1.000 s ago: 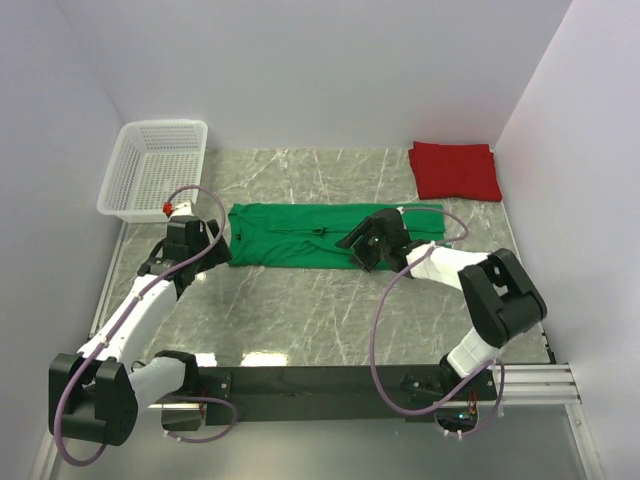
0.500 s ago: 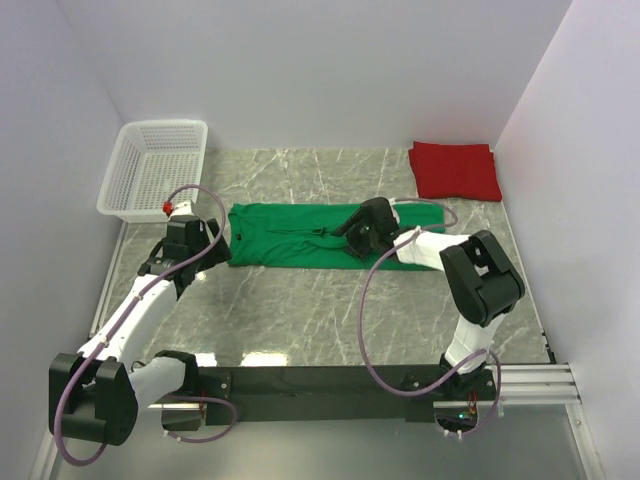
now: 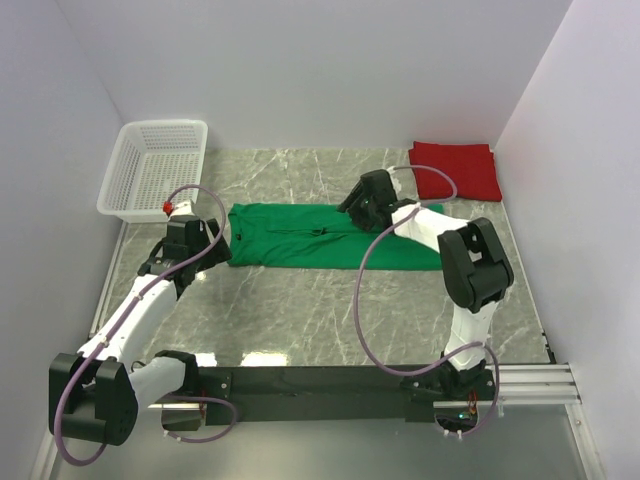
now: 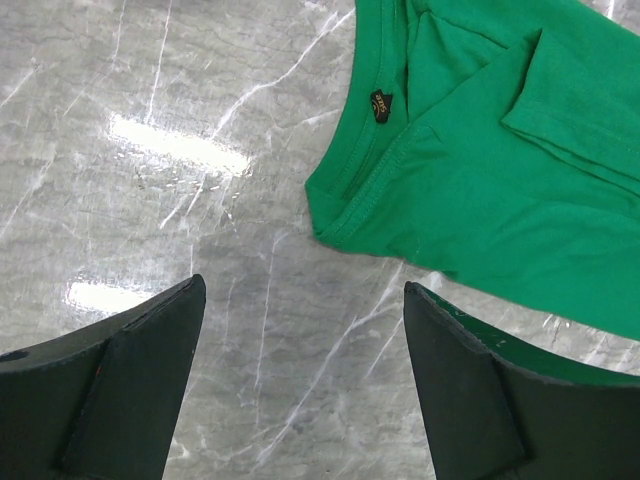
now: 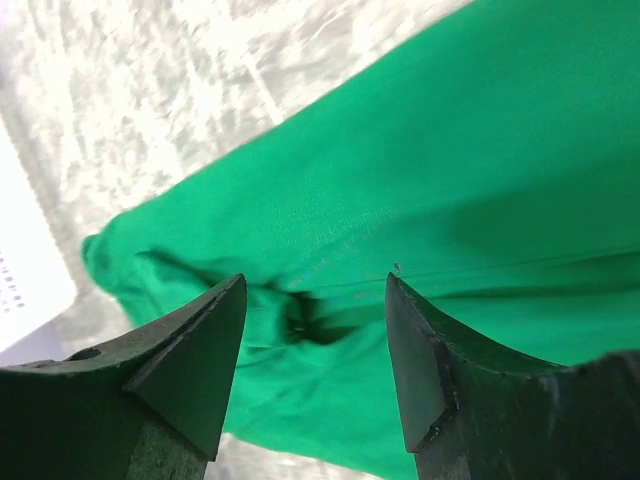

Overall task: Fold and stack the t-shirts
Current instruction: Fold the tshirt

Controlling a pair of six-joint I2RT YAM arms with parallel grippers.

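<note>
The right gripper has swung from the near edge of the bright green cloth t-shirt across to its far edge, and its arm now lies over the shirt's right end. The left arm has not shifted.

The green shirt lies flat mid-table as a long strip. Its long axis runs left to right, with the neck end at the left. In the left wrist view the collar with its small dark label points toward the left gripper. The folded red cloth t-shirt lies as a rectangle in the far right corner, almost touching the green one.

The left gripper's jaws stand wide, with nothing between them. They are over bare grey marble tabletop, just beside the collar edge. The right gripper's jaws are also spread and hold nothing. They are poised over rumpled green cloth, and I cannot tell whether the fingertips touch it.

A white plastic mesh basket stands at the far left corner.
</note>
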